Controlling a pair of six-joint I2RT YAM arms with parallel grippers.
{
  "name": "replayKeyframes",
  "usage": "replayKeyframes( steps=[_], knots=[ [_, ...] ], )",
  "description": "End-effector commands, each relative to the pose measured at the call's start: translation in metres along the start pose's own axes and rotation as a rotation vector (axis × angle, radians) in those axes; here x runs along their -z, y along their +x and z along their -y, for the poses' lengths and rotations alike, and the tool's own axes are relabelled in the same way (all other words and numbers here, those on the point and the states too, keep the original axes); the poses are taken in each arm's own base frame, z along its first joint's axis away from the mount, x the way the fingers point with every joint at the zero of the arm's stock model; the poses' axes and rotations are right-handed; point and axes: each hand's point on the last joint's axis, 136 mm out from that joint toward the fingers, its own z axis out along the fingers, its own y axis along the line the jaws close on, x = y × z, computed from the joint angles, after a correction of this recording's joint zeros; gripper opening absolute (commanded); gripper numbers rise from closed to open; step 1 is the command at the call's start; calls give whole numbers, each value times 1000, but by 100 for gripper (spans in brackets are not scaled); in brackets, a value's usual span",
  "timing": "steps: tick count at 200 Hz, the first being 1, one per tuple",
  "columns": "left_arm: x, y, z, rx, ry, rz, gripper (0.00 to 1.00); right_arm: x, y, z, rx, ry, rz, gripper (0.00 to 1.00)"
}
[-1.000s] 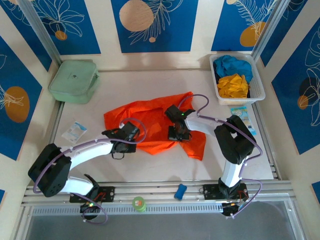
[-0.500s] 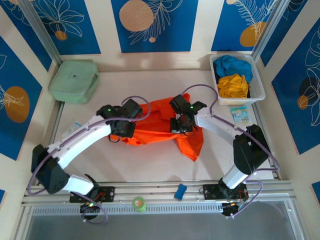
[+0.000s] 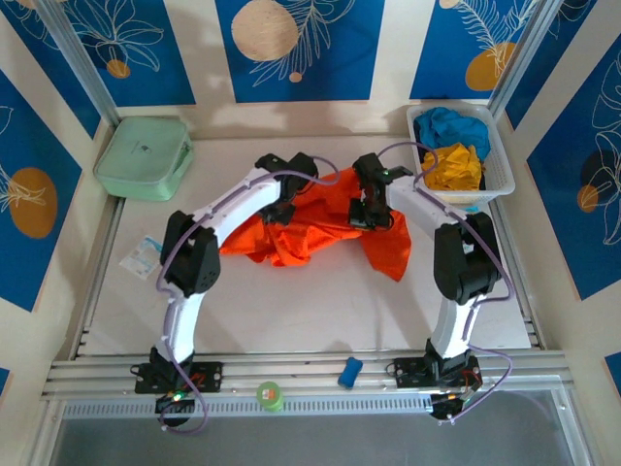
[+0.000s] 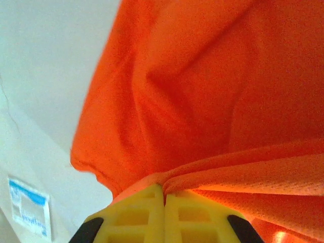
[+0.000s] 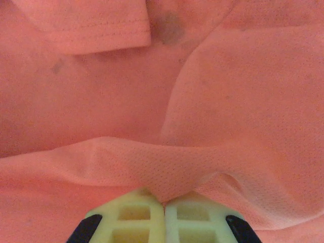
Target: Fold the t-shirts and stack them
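Centrally, toward the far side of the table (image 3: 291, 311), the orange t-shirt (image 3: 320, 233) is held bunched, clenched by the left gripper (image 4: 163, 195) and the right gripper (image 5: 164, 203). The yellow t-shirt (image 3: 452, 167) and blue t-shirt (image 3: 446, 126) are kept in the basket (image 3: 503, 173), far right.

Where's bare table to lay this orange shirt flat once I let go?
Widest free patch: the table in front of the orange t-shirt, out to the near edge. A smaller one lies between the green case and the shirt. Crowded by the left arm.
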Motion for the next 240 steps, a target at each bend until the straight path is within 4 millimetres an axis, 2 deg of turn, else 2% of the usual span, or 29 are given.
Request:
replayKeyframes(
  steps=[1, 5, 28, 46, 52, 70, 86, 91, 108, 123, 132, 151, 155, 158, 182, 199, 219, 240],
  knots=[
    [-7, -26, -26, -25, -76, 13, 0, -4, -17, 9, 6, 43, -7, 0],
    [-10, -31, -27, -21, -80, 20, 0, -6, -20, 10, 2, 46, -7, 0],
    [-32, -48, -29, 7, -94, 39, 14, -17, -39, 12, -17, 67, -2, 0],
    [-42, -50, -28, 29, -93, 48, 31, -27, -51, 11, -33, 76, -4, 0],
    [-43, -48, -27, 36, -88, 51, 40, -30, -54, 11, -37, 79, -5, 0],
    [-33, -41, -29, 88, -65, 87, 63, -36, -62, 9, -51, 85, -5, 0],
    [-12, -29, -35, 140, -39, 123, 73, -35, -65, 5, -58, 73, -4, 0],
    [-4, -25, -38, 159, -30, 135, 74, -33, -65, 3, -58, 69, -2, 5],
    [29, -8, -40, 197, 18, 174, 77, -26, -64, -2, -49, 56, 10, 25],
    [57, 11, -29, 206, 97, 188, 77, -15, -62, -5, -40, 49, 26, 44],
    [69, 22, -17, 198, 150, 189, 76, -8, -59, -5, -36, 44, 35, 51],
    [86, 44, 25, 163, 286, 164, 73, 7, -51, -2, -45, 35, 59, 62],
    [88, 48, 35, 157, 317, 155, 72, 10, -49, -1, -47, 32, 64, 69],
    [89, 50, 41, 156, 338, 150, 71, 12, -48, -1, -49, 27, 69, 71],
    [89, 63, 99, 140, 468, 111, 70, 26, -31, 6, -57, 14, 89, 73],
    [78, 64, 124, 170, 495, 88, 71, 35, -18, 15, -65, 12, 97, 72],
    [57, 60, 136, 244, 482, 59, 71, 45, -4, 27, -77, 5, 109, 72],
    [35, 53, 137, 307, 424, 55, 69, 57, 11, 39, -89, -4, 124, 72]
  ],
)
